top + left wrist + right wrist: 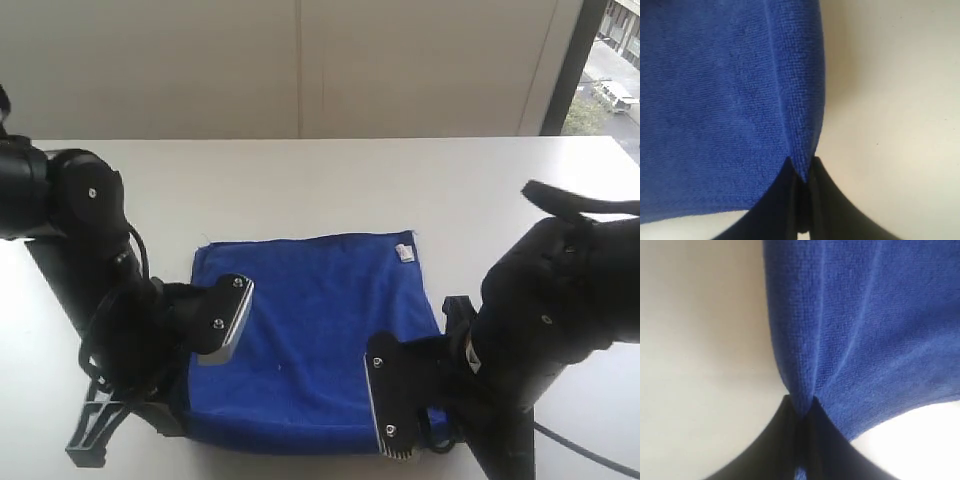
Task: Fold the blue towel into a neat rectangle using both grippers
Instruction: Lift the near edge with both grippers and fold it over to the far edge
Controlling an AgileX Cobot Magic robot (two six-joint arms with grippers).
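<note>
Position: blue towel [310, 330] lies on white counter [330, 190], front edge raised. Left claw [801, 172] clamped on one front corner, right claw [800, 407] clamped on other. Progress: grasp done; lift begun, fold toward far edge probably not yet begun.

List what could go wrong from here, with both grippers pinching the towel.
The left gripper holds only the very tip of a towel corner, so the cloth may slip out when lifted. The right gripper pinches bunched, creased cloth, so the fold could come out uneven.
</note>
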